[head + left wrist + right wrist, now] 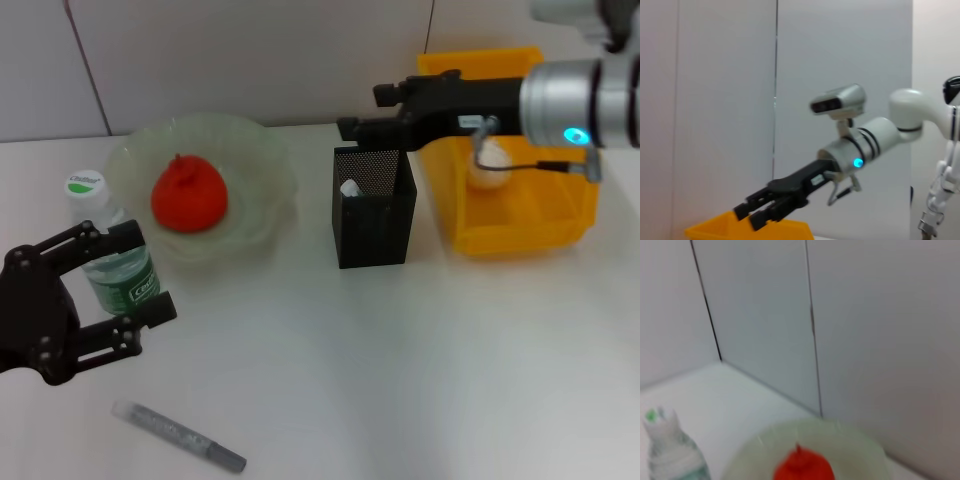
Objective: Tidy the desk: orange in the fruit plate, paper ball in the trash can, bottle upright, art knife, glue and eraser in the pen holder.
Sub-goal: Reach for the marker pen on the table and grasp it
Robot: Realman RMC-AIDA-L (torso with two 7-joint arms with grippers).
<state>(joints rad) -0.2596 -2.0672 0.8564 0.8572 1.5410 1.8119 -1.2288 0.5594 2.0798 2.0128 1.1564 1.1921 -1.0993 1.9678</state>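
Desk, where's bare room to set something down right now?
Open table runs in front of the pen holder and trash can, right of the glue. It is crowded at left: bottle, left gripper and fruit plate holding the orange. The right gripper hangs over the holder.

Orange (pixel 188 197) in fruit plate (pixel 255 150), right gripper (pixel 350 128) over pen holder (pixel 375 224)

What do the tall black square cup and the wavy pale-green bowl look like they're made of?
The tall black square pen holder looks like matte metal mesh: its walls show fine perforations. The wavy pale-green fruit plate seems glossy translucent plastic, possibly glass: the table shows faintly through it.
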